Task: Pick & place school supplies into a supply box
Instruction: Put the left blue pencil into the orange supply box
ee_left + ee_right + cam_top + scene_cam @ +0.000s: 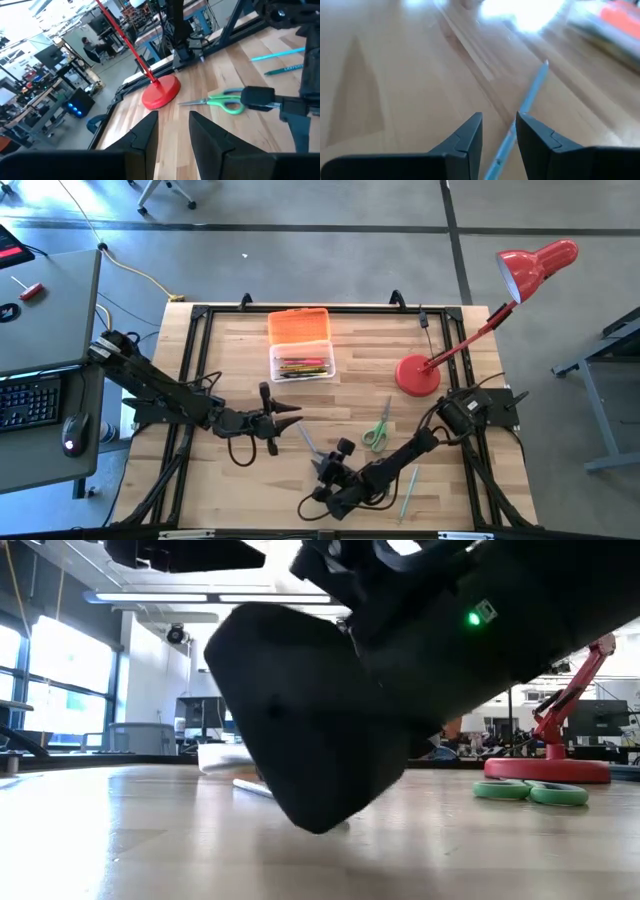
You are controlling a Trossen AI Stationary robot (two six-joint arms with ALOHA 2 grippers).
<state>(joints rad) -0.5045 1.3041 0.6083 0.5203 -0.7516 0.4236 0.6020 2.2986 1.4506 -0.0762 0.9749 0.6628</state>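
The supply box (303, 365) stands open at the table's far middle, its orange lid (299, 326) lying behind it and several pencils inside. A grey-blue pen (307, 438) lies on the wood. My right gripper (318, 468) is low over the pen's near end and open. In the right wrist view the pen (532, 95) runs between the fingers of my right gripper (499, 116); no touch shows. Green-handled scissors (377, 430) and teal pencils (408, 490) lie flat to the right. My left gripper (295, 419) hovers open left of the pen, holding nothing (173, 116).
A red desk lamp has its base (417, 374) on the table's far right, and its arm reaches out past the edge. In the low view my right arm's dark body (320, 720) fills the foreground. The scissors (530, 792) lie beyond it. Bare wood lies at the near left.
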